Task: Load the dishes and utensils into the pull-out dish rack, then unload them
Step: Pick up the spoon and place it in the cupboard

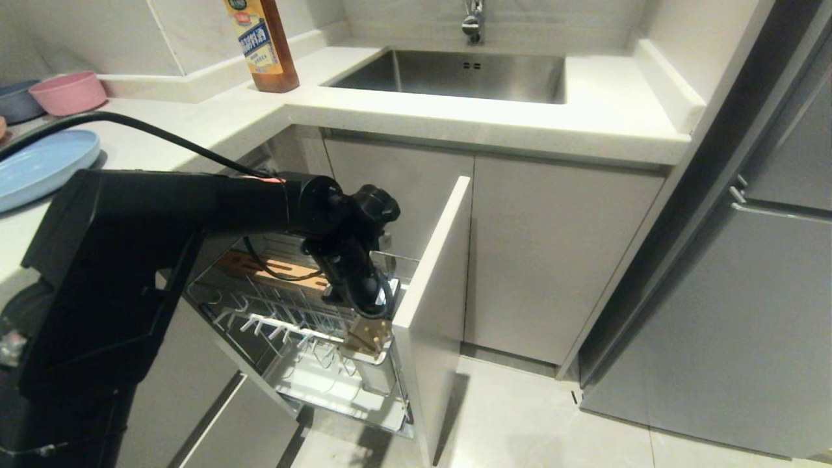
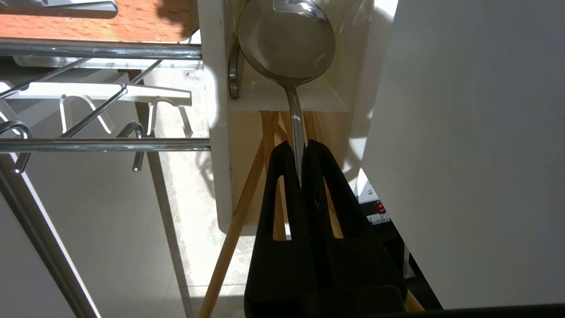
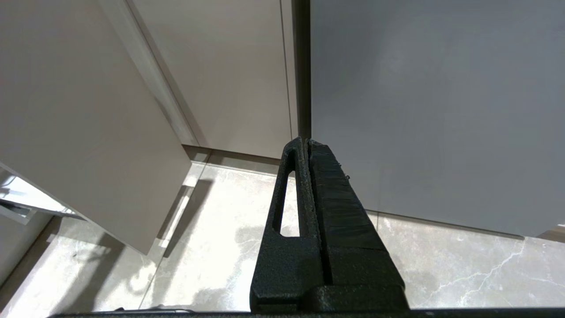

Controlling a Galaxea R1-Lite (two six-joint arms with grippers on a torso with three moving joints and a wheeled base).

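While the pull-out dish rack (image 1: 312, 338) stands drawn out from under the counter in the head view, the left arm reaches down over its front end, and the left gripper (image 1: 372, 338) sits just behind the rack's pale grey front panel (image 1: 432, 273). A slotted wooden block (image 1: 286, 272) lies at the rack's rear. Up on the counter beside the rack, the light-blue plate (image 1: 45, 166) rests near a pink bowl (image 1: 68, 92), and a sauce bottle (image 1: 263, 45) stands by the sink (image 1: 455, 75).

From the left wrist view, the left gripper (image 2: 300, 152) is clamped on the handle of the steel spoon (image 2: 287, 44), whose bowl sits at the white utensil cup (image 2: 220, 88) of the rack. Pale wooden chopsticks (image 2: 247, 198) stick out of the same cup, passing beside the fingers (image 2: 273, 212).

From the right wrist view, the right gripper (image 3: 306, 143) hangs with its fingers pressed together and holding nothing, over the floor, well apart from the rack, facing grey cabinet doors (image 3: 419, 110).
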